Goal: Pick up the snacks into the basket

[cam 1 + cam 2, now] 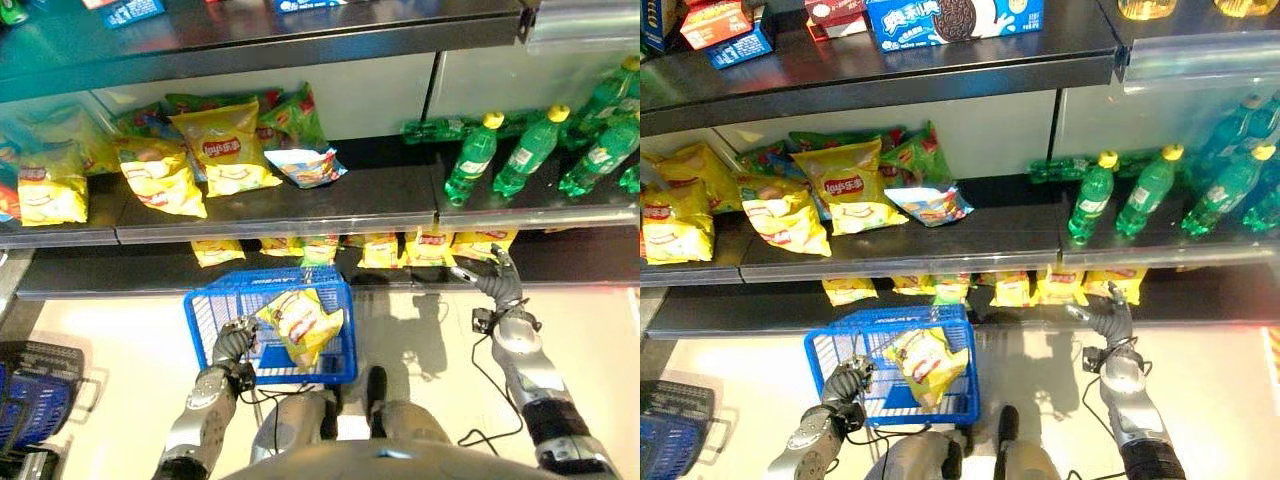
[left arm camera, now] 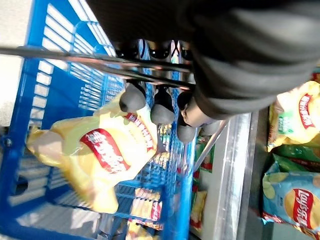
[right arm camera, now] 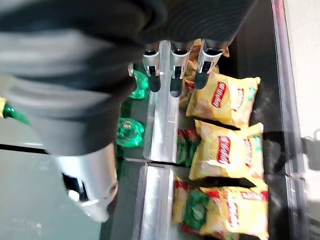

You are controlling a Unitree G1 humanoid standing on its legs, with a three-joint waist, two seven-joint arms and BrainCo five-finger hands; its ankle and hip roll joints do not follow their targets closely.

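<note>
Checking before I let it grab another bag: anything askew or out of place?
One thing: the yellow chip bag stands tilted in the blue basket, its top poking above the rim rather than lying flat. The left hand grips the basket handle; the right hand is open by the bottom shelf.

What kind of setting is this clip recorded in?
Most likely a shop aisle or a mock-up of one: tiered dark shelves stocked with yellow crisp bags and green bottles, and a blue shopping basket held by the left hand.

Silver-grey arms, dark ribbed wrist covers
</note>
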